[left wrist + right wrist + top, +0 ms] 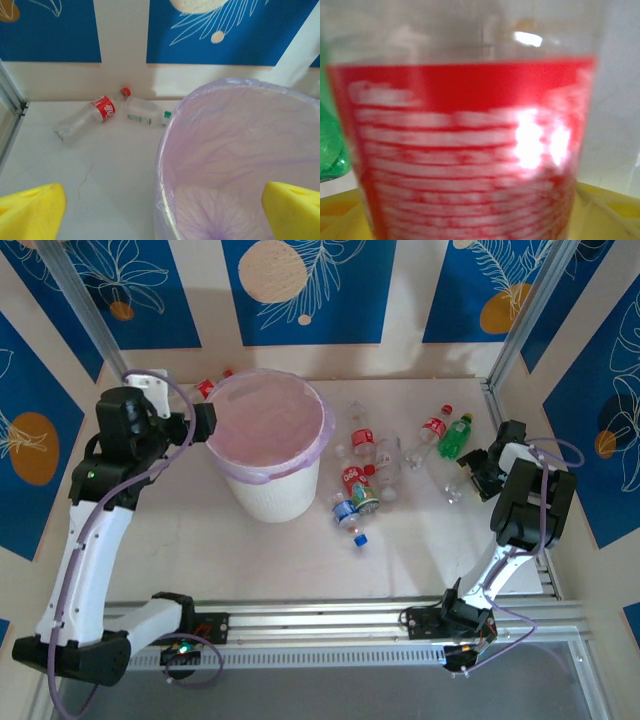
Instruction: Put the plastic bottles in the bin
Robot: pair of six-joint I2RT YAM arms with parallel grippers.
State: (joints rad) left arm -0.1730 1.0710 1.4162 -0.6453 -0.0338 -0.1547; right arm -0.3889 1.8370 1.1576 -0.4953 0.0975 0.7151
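Observation:
The bin (268, 490), a white ribbed bucket with a pinkish bag (240, 150) folded over its rim, stands left of centre. My left gripper (205, 420) (165, 210) is open, with its yellow fingers (30, 212) either side of the bin's left rim and nothing between them. Two plastic bottles (102, 109) (145, 112) lie behind the bin by the back wall. Several more lie right of the bin (360, 475). At the far right, my right gripper (478, 472) (480, 220) has a red-labelled bottle (465, 150) between its fingers; whether they press on it is unclear.
A red-labelled bottle (433, 428) and a green one (455, 437) lie at the back right, the green one (330, 145) also beside the bottle in the right wrist view. A blue-capped bottle lies at the front of the cluster. A metal rail (350, 620) runs along the near edge.

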